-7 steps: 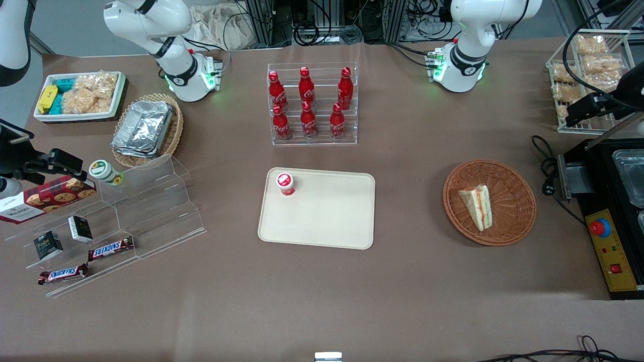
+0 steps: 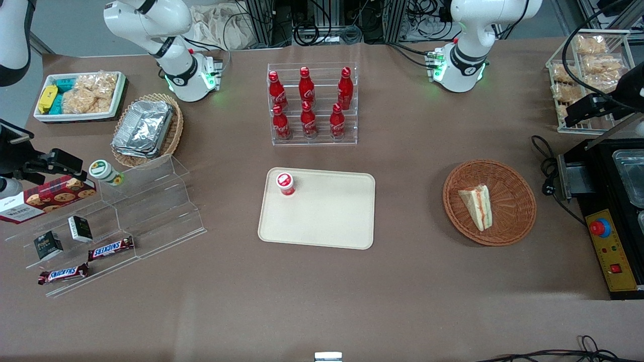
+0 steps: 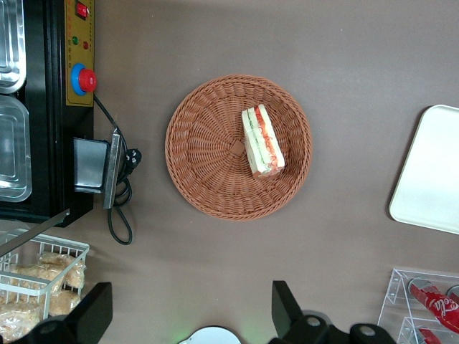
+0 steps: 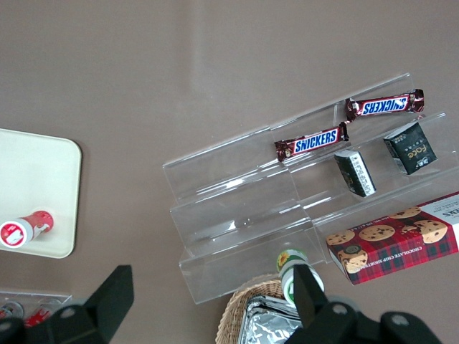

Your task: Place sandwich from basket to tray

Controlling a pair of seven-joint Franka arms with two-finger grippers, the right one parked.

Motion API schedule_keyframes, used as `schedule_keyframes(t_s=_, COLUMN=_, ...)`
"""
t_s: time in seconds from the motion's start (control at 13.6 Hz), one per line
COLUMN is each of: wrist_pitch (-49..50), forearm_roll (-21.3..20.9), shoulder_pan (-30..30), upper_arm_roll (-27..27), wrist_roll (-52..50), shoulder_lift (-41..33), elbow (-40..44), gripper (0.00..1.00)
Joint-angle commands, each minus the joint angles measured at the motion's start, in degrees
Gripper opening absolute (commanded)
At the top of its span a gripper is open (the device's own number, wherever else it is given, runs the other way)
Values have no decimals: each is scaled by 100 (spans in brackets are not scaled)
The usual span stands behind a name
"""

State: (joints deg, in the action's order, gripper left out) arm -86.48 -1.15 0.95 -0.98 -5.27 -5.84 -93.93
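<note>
The sandwich was sitting in the basket, well apart from the tray, which already had a little red-capped cup standing in one corner. The left gripper hung high up over the table toward the working arm's end, fingers spread wide with nothing in them, and the wrist view looked straight down on the basket from a good height. So the sandwich lay below and a bit ahead of the fingers, not between them. Its long axis, filling stripe up, ran roughly crosswise to the line between the two fingers, so my guess is the grab needed a descent more than a twist.
</note>
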Motion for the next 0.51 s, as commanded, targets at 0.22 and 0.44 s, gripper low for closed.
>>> schedule_keyframes(t_s=0.22, wrist_pitch=-27, forearm_roll=9, shoulder_pan=54, upper_arm_roll=-16, wrist_roll=-175, shoulder_lift=248, elbow=-90, gripper=100)
schedule_keyframes(t_s=0.44, wrist_pitch=-473, forearm_roll=-8, shoulder_pan=20, upper_arm_roll=19, wrist_roll=-474, shoulder_lift=688, elbow=-300, gripper=100)
